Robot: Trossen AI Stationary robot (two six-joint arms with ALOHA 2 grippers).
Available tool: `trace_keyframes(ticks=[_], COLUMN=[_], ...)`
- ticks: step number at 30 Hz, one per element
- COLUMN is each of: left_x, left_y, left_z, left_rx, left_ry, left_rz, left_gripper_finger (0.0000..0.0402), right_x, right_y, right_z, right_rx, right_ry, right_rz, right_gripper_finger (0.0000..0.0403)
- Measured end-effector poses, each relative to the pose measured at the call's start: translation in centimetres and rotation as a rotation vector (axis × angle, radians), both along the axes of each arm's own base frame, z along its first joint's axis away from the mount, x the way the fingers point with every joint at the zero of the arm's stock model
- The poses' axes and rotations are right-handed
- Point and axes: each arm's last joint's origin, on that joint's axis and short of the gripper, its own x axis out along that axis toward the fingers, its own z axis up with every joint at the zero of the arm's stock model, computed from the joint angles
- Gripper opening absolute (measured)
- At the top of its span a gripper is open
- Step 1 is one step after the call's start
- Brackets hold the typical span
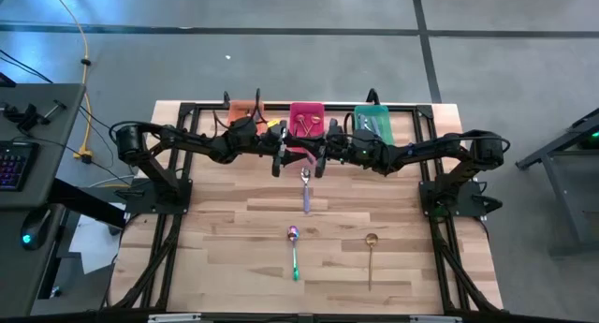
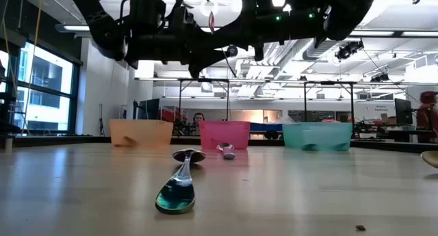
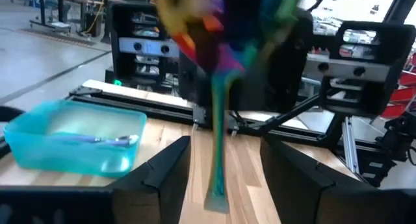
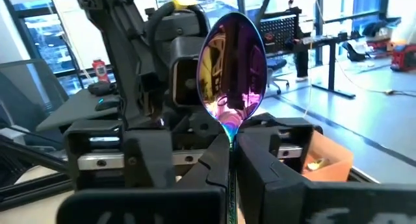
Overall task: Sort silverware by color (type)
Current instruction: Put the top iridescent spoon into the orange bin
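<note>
An iridescent rainbow spoon (image 4: 233, 68) stands upright in the air between my two arms near the table's far side, bowl up. My right gripper (image 4: 231, 149) is shut on it. My left gripper (image 3: 224, 165) faces it from the table's left, open, with a finger on either side of the spoon's handle (image 3: 218, 165) and a gap to each. Three more spoons lie flat on the table: a purple-handled one (image 1: 306, 190), a green-handled one (image 1: 294, 253) and a gold one (image 1: 371, 257). My right gripper pinches the spoon's handle just below the bowl (image 4: 230, 134) between its two fingers. The fingers lie level, coming from the table's right, across the handle. The spoon stands upright and clear of the table, its handle's free end (image 3: 216, 199) hanging below the hold.
Three translucent bins stand along the far edge: orange (image 1: 245, 110), pink (image 1: 307, 119) with spoons inside, and teal (image 1: 374, 123), which holds a blue-handled spoon (image 3: 97, 139). The near half of the table has free room around the lying spoons.
</note>
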Motion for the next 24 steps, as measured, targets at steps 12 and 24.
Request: trace_keyframes(ticks=[12,24], left_x=[0.1,-1.6], left_y=[0.1,2.7], left_z=[0.2,0.7], left_rx=[0.078,0.047], left_ry=[-0.013,0.062], left_rz=[0.000,0.099], left_gripper_finger=[0.0015,0.0008], right_x=[0.0,0.0], right_y=[0.1,0.0], right_z=[0.2,-0.2], right_rx=[-0.033,-0.042], right_ry=[-0.009,0.031], right_rz=[0.035,-0.004], right_gripper_finger=[0.0000,0.0049])
